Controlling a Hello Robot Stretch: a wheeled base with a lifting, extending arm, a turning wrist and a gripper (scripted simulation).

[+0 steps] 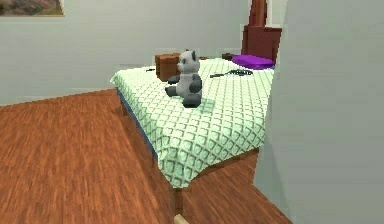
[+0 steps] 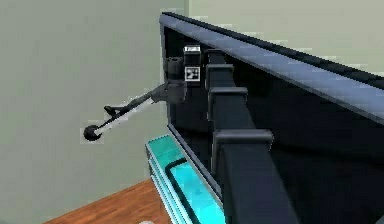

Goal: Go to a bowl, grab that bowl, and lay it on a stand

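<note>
Ahead: a bed with a green-and-white diamond-patterned quilt [image 1: 215, 115] runs from the forward view's middle up toward its right, blocking the way straight on. A grey-and-white plush toy animal [image 1: 187, 80] sits upright on the quilt. Just behind it is a small brown box-shaped thing [image 1: 166, 63]. Near the head end lies a flat purple cushion [image 1: 250, 61], with a thin black object [image 1: 232, 72] on the quilt beside it, too small to name. Behind them stands a dark reddish wooden headboard [image 1: 262, 38].

A pale grey wall corner [image 1: 330, 110] juts in close on the forward view's right. Only a narrow strip of floor lies between it and the bed's near corner.

To the side: a large black flat screen [image 2: 300, 130] stands over a low cabinet with a glossy teal top [image 2: 180, 182]. The dark square arm [image 2: 245, 170] crosses in front of the screen.

The gripper [image 2: 95, 129] reaches past the screen's edge with bare greenish-grey wall [image 2: 60, 60] behind its tips; it carries nothing.

Bowl: cannot tell where it is.

Room: reddish-brown plank floor [image 1: 70, 160], pale walls, and a framed picture's corner [image 1: 30, 5] high on the forward view's left.
</note>
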